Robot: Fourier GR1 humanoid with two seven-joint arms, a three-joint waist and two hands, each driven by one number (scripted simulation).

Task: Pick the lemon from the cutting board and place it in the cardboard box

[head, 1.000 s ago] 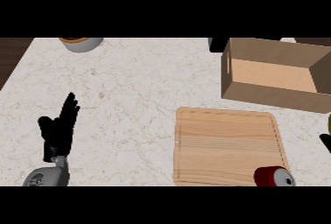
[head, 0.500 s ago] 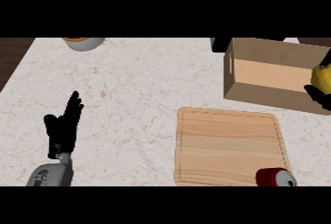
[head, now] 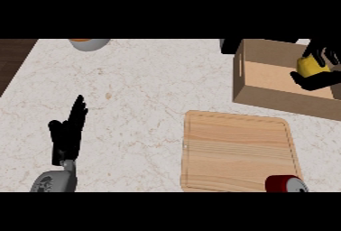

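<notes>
Counter point(head: 146, 90): pale marble top, fills most of the view, w/ a dark wood strip point(head: 12, 58) at far left.

Cutting board point(head: 234, 146): light wood, lies flat at lower right, nothing on it but a red can point(head: 282, 183) at its btm right corner, cut off by the view's edge.

Cardboard box point(head: 279, 97): open-topped, upper right, just beyond the board's far edge & apart from it.

Left hand point(head: 66, 133): lower left over bare counter, fingers straight & pointing up, holding nothing, well apart from board & box.

Right hand point(head: 318, 80): at the right edge over the box's right side, fingers and thumb curled round the lemon point(head: 308, 66). Lemon is off the board; it shows over the box's open top, in the hand. Can't tell if it touches the box floor.

Grey bowl point(head: 89, 43): top edge, left of ctr, something orange inside, mostly cut off. Small dark item point(head: 230, 45) behind the box's far left corner, can't ID.
</notes>
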